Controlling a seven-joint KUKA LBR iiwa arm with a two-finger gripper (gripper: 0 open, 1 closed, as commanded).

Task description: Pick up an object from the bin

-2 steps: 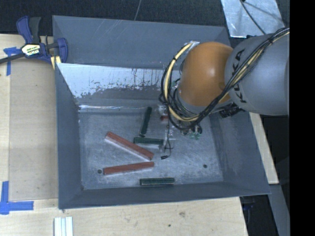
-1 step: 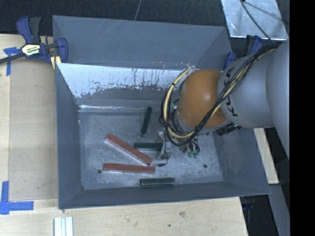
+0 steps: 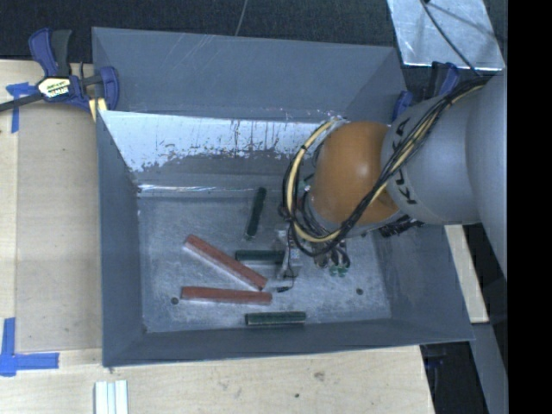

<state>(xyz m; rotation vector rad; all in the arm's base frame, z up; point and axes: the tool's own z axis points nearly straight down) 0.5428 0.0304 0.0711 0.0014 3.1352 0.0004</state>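
**Item 1, bin** (image 3: 121,231): grey metal with sloped walls and a flat speckled floor. I am viewing it from above.

**Item 2, arm** (image 3: 457,162): reaching in from the right, with an orange cover (image 3: 345,171) and cables at the wrist, standing over the floor's right half.

**Item 3, slant bar** (image 3: 224,261): red-brown, long and flat, lying diagonally at mid-floor with its right end near the gripper.

**Item 4, flat bar** (image 3: 224,296): same make, lying level just in front of the slant bar. Their right ends are nearly meeting.

**Item 5, front stick** (image 3: 276,318): dark and slim, lying along the foot of the front wall.

**Item 6, back stick** (image 3: 255,211): dark and tilted, lying apart towards the back.

**Item 7, middle stick** (image 3: 254,254): dark and short, lying level just behind the slant bar's right end, with its own right end running under the gripper. I am treating it as the likely pick.

**Item 8, gripper** (image 3: 287,266): hanging low at the middle stick's right end. I cannot tell whether it is open or closed, or whether it has hold of anything.

**Handling note:** I am judging the middle stick to be stiff, light and probably smooth-sided — liable to pivot or slide out if pinched at the tip. I am favouring a hold across its narrow width, nearer its middle than its end and clear of the slant bar. It is lying flat on the floor, leaving little to get under.
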